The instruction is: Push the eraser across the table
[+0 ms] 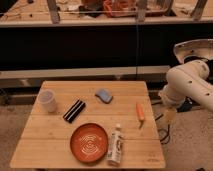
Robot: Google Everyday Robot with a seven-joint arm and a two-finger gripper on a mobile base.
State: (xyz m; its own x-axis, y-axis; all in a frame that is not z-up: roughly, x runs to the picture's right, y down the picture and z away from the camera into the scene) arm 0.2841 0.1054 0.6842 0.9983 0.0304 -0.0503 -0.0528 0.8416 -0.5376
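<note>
In the camera view, the flat black striped eraser block (pixel 74 111) lies left of the middle on the light-wood slatted table (pixel 46 145). Its long side slants from lower left to upper right. The robot's hand (pixel 169 117) hangs past the table's right edge, well apart from the eraser. I cannot tell if the hand is apart or together.

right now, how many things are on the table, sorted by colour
orange: 2, the plate and a thin stick
black: 1, the eraser
blue-grey: 1, the pad
pale: 2, the cup and the bottle
total: 6
The tool hangs past the right edge of the table.
</note>
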